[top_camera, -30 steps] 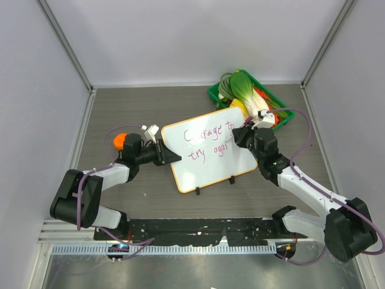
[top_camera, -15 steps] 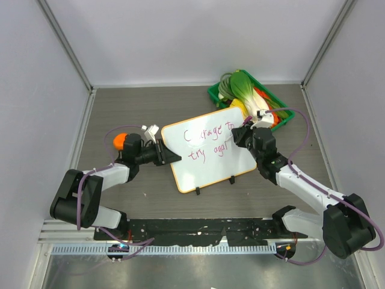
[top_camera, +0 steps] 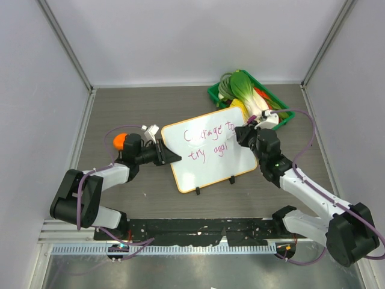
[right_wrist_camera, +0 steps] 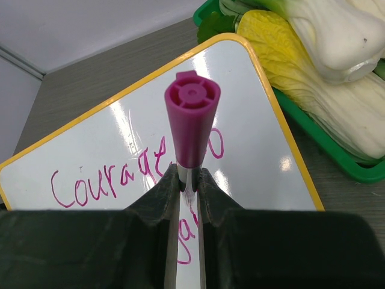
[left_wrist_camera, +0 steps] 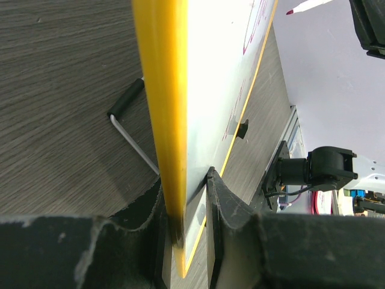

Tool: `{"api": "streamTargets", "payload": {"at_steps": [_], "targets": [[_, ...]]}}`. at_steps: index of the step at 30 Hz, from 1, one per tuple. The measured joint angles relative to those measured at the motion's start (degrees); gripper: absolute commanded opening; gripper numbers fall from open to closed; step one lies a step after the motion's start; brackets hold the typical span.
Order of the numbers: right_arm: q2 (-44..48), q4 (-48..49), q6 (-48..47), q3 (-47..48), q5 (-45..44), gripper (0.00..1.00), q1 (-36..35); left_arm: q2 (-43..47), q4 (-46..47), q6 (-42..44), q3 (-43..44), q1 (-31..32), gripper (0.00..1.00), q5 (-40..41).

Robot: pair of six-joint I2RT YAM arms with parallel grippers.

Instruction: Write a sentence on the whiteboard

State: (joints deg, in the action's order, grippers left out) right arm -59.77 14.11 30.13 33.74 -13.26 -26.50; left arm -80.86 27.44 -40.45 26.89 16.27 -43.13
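Two grippers meet the whiteboard [top_camera: 207,165]: the left gripper [left_wrist_camera: 183,180] clamps its left edge, the right gripper [right_wrist_camera: 187,177] pinches a purple marker [right_wrist_camera: 191,120] over the sentence [top_camera: 207,143] at its right side, a green vegetable tray [top_camera: 212,94] just beyond.

The surface [top_camera: 150,102] is dark grey-brown wood grain, closed in by pale walls [top_camera: 198,36]. The whiteboard [top_camera: 204,168] sits near its middle, turned at an angle, with a black-tipped wire leg [left_wrist_camera: 126,99] beneath it touching the wood. A green tray [top_camera: 214,94] of vegetables sits just beyond the whiteboard's far right corner. A small orange object [top_camera: 119,139] lies just left of the whiteboard.
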Motion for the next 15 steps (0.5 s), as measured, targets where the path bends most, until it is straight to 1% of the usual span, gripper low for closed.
{"api": "streamTargets", "payload": {"at_steps": [15], "targets": [[-2.4, 0.4, 0.0, -1.7, -0.4, 0.01, 0.0, 0.0, 0.0, 0.0, 0.0, 0.0, 0.0, 0.0]]}}
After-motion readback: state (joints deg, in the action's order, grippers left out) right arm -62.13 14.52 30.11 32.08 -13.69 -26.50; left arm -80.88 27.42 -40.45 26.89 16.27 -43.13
